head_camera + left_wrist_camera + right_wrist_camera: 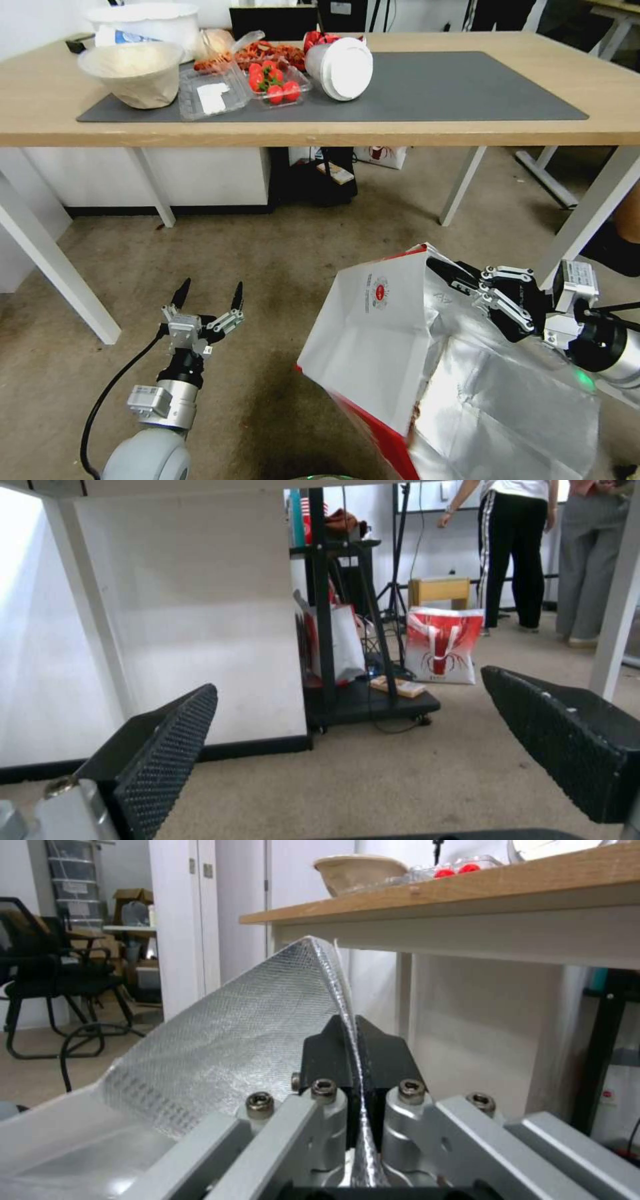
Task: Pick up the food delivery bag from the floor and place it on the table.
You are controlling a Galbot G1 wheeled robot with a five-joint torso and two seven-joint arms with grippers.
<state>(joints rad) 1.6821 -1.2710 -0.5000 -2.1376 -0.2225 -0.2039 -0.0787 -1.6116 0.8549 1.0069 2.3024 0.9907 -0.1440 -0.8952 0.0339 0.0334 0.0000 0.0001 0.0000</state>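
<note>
Right, the right claw point(445, 270) is clamped tight on the top rim of the food delivery bag point(373, 333), and the right wrist view shows it plainly: both black fingers point(327, 1052) pressed together with the silver foil edge squeezed between them. The bag hangs tilted from that pinched edge, white face with its small red round logo point(380, 291) turned toward the left side, a red side panel showing low down, and the crinkled foil lining spilling open beneath the right arm. Its bottom end runs out of the head view, so whether it touches the floor point(267, 253) cannot be told. It sits in front of the desk point(333, 130), below the level of the desk top.

Over on the left, the left claw point(208, 293) hovers above the carpet with its fingers spread wide, holding nothing, well apart from the bag. In the left wrist view those two textured pads point(167, 760) frame open carpet under the desk.

Up on the desk, the dark grey mat point(433, 90) carries a paper bowl point(133, 70), a clear tray point(210, 93), a punnet of small tomatoes and a white tub point(341, 67) lying on its side. The right half of the mat is bare.
</note>
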